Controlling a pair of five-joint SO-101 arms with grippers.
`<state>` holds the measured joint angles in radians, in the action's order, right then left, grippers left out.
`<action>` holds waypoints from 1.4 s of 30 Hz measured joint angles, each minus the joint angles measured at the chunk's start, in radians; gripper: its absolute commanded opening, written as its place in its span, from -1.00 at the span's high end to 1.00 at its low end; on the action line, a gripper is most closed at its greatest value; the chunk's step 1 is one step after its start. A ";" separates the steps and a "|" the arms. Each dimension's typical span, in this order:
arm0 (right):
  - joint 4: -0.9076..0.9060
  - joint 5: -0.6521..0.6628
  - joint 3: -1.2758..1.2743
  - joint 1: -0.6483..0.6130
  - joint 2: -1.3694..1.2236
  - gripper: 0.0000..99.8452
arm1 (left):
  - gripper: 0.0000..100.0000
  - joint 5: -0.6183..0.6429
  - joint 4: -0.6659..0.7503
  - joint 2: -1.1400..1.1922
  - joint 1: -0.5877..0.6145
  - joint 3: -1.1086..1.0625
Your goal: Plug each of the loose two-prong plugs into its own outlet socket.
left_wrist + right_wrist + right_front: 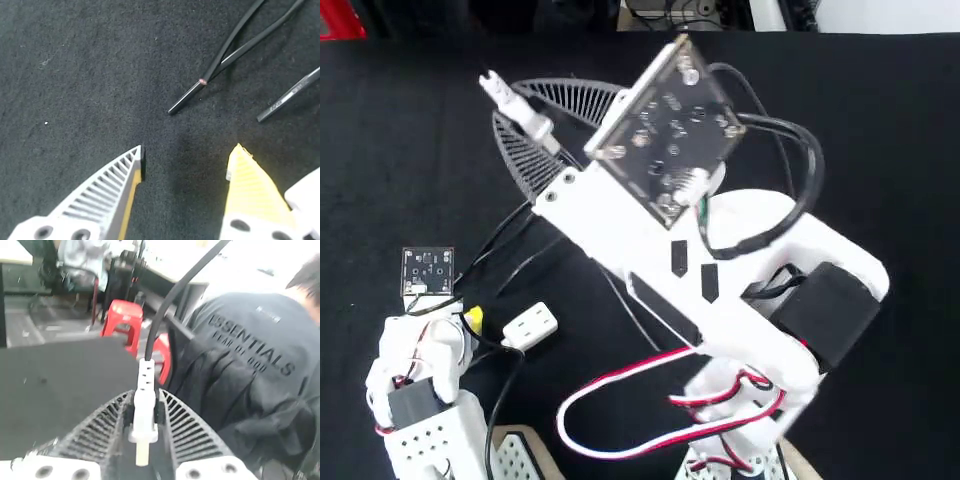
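Black cloth covers the surface (880,120), and from where I stand both arms sit along its near edge. The right arm (720,300) rises from about 5 o'clock and stretches in a long diagonal across the middle toward 11 o'clock. It is high off the cloth, with its wrist board tilted up at the overhead camera.

Out at the end, its dark ribbed jaws are pinching a white plug (520,112), one jaw on each side of the body. The plug is up in the air at about 11 o'clock, clear of the cloth. Seen from the wrist, it sits dead centre between the jaws. A black cord (170,300) runs out of its far end and curves away. I cannot tell from here how its prongs are turned. Past the edge of the surface stand red stools (122,320).

The left arm (420,400) is folded low and compact at about 7 o'clock, wrist tipped down at the cloth. Its jaws, one grey and ribbed, one yellow, are part open over bare cloth. Just beyond their tips lie thin black cables (225,55), apart from both jaws. The white outlet socket (530,325) lies flat on the cloth just beside the left arm, at its 3 o'clock. Its slots face up, and it is well apart from the plug in the air.
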<state>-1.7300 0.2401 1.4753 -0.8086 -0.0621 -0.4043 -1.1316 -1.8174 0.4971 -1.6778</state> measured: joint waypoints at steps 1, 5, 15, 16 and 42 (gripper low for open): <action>0.000 0.000 -0.058 -0.002 0.031 0.98 | 0.45 0.000 0.000 0.000 0.000 0.000; 0.000 0.003 -0.370 0.002 0.189 0.98 | 0.45 0.000 0.000 0.000 0.000 0.000; 0.143 0.167 -1.412 -0.002 0.569 0.98 | 0.45 0.000 0.000 0.000 0.000 0.000; 0.203 0.180 -1.525 -0.002 0.597 0.98 | 0.45 0.000 0.000 0.000 0.000 0.000; 0.677 -0.071 -2.028 0.003 -0.057 0.98 | 0.45 0.351 0.068 0.000 0.157 0.081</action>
<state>-1.0533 0.1695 -0.5531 -0.8055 -0.1189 -0.0529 -1.0641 -1.8174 0.6536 -1.5965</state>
